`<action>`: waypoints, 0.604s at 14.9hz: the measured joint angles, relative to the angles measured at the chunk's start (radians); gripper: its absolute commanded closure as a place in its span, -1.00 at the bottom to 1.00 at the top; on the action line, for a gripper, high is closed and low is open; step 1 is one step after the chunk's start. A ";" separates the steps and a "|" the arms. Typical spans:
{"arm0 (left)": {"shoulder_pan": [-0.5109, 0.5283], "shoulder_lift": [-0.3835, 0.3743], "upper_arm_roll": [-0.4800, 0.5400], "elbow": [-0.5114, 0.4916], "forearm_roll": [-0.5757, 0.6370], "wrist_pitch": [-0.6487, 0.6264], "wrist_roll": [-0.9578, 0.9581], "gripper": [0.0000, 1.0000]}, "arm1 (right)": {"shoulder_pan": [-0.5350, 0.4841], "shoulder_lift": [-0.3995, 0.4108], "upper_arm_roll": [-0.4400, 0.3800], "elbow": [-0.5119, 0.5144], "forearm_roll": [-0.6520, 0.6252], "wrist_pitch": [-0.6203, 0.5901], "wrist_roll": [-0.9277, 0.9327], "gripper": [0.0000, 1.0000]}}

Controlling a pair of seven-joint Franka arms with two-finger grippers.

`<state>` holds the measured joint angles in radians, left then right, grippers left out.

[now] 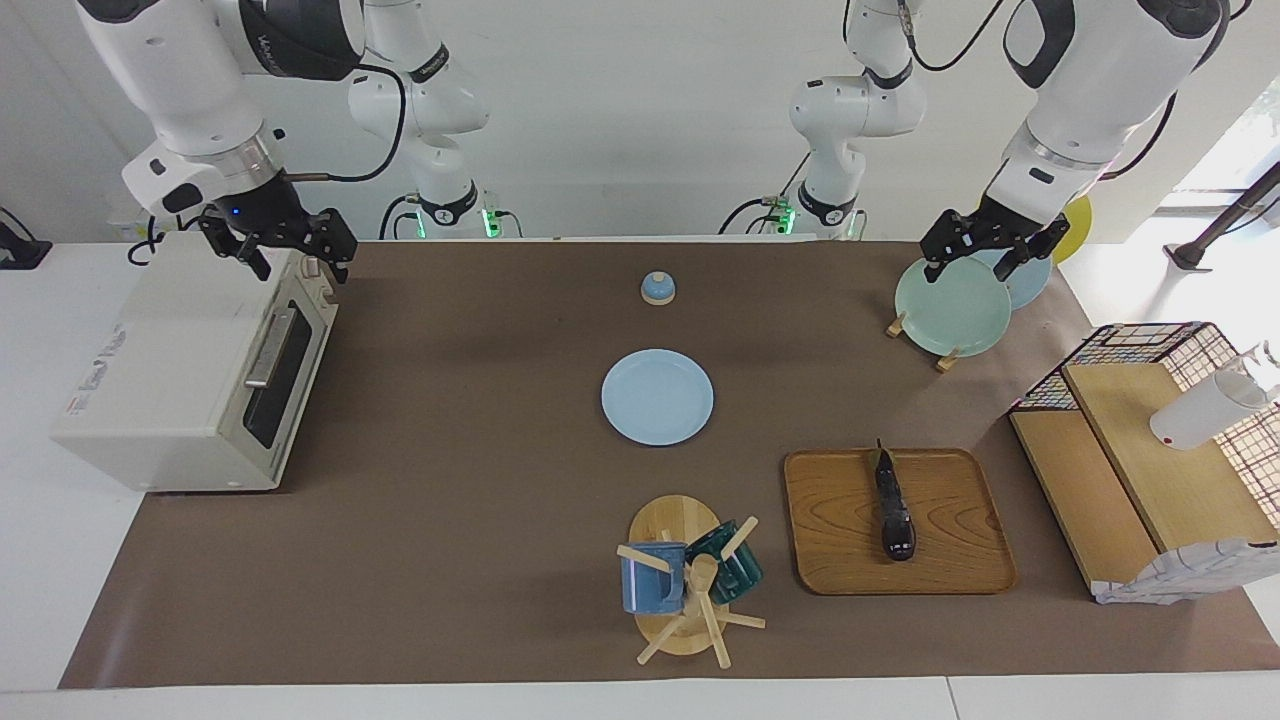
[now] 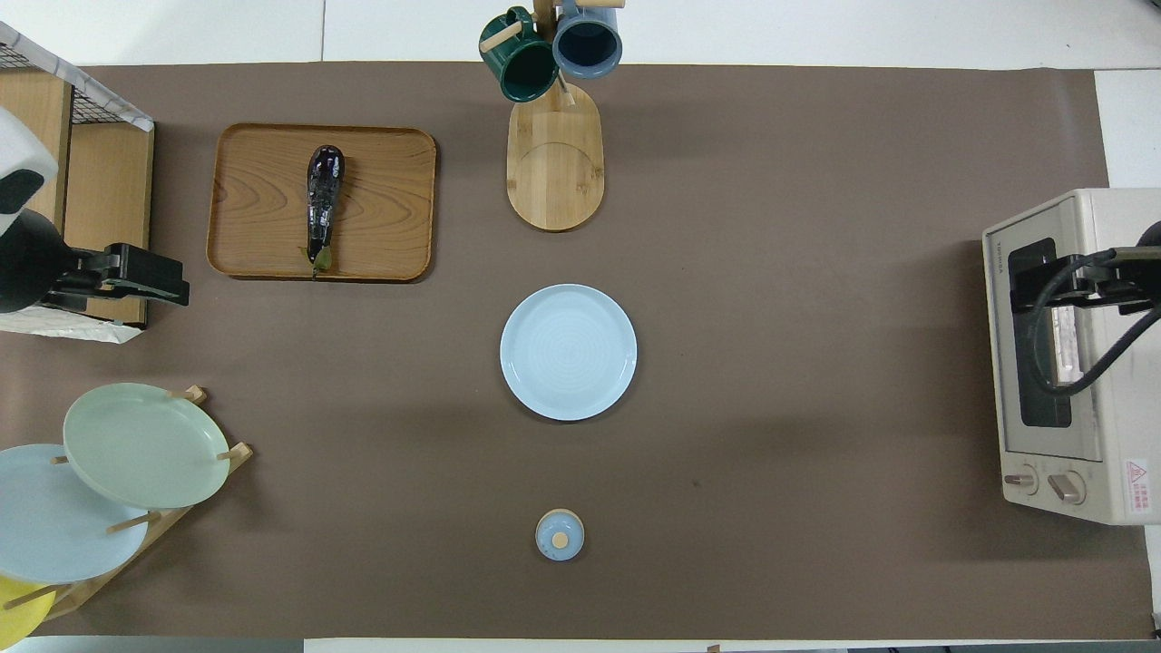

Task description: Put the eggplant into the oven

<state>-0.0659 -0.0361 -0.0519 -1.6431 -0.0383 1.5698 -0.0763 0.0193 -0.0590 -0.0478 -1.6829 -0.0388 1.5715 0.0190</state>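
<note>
The dark purple eggplant (image 1: 893, 510) (image 2: 322, 204) lies on a wooden tray (image 1: 960, 560) (image 2: 390, 199) toward the left arm's end of the table, its stem end toward the robots. The cream-white oven (image 1: 170, 370) (image 2: 1116, 363) stands at the right arm's end with its glass door shut. My right gripper (image 1: 300, 265) (image 2: 1029, 286) is open and empty, up over the oven's top front edge. My left gripper (image 1: 972, 268) (image 2: 168, 286) is open and empty, up near the plate rack, apart from the eggplant.
A pale blue plate (image 1: 657, 396) (image 2: 568, 352) lies mid-table, a small blue lid (image 1: 657, 288) nearer to the robots. A mug tree (image 1: 680, 585) with two mugs stands beside the tray. A plate rack (image 1: 952, 305) and a wire basket with wooden shelves (image 1: 1150, 470) are at the left arm's end.
</note>
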 measured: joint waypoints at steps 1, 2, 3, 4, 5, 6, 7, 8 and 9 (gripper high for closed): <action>0.000 0.000 0.000 0.000 0.000 0.000 0.000 -1.00 | 0.000 0.000 0.000 0.003 0.000 -0.002 0.000 -1.00; 0.000 0.000 0.000 0.000 0.000 0.000 0.000 -1.00 | 0.000 0.000 0.001 0.004 0.000 -0.003 0.000 -1.00; 0.000 0.000 0.000 0.000 0.000 0.000 0.000 -1.00 | 0.000 0.000 0.002 0.004 0.000 -0.004 0.000 -1.00; 0.000 0.000 0.000 0.000 0.000 0.000 0.000 -1.00 | 0.001 0.000 0.003 0.004 0.000 -0.005 0.000 -1.00; 0.000 0.000 0.000 0.000 0.000 0.000 0.000 -1.00 | 0.001 0.000 0.003 0.004 0.000 -0.005 0.000 -1.00; 0.000 0.000 0.000 0.000 0.000 0.000 0.000 -1.00 | 0.001 0.000 0.004 0.004 0.000 -0.007 0.000 -1.00; 0.000 0.000 0.000 0.000 0.000 0.000 0.000 -1.00 | 0.001 0.000 0.005 0.004 0.000 -0.017 0.000 -1.00; 0.000 0.000 0.000 0.000 0.000 0.000 0.000 -1.00 | 0.001 0.000 0.007 0.004 0.000 -0.035 -0.003 -0.92; 0.000 0.000 0.000 0.000 0.000 0.000 0.000 -1.00 | 0.001 0.000 0.009 0.004 0.000 -0.045 -0.015 -0.24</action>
<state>-0.0659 -0.0361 -0.0519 -1.6431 -0.0383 1.5698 -0.0763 0.0204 -0.0593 -0.0392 -1.6790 -0.0387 1.5269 0.0038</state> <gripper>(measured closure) 0.000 0.004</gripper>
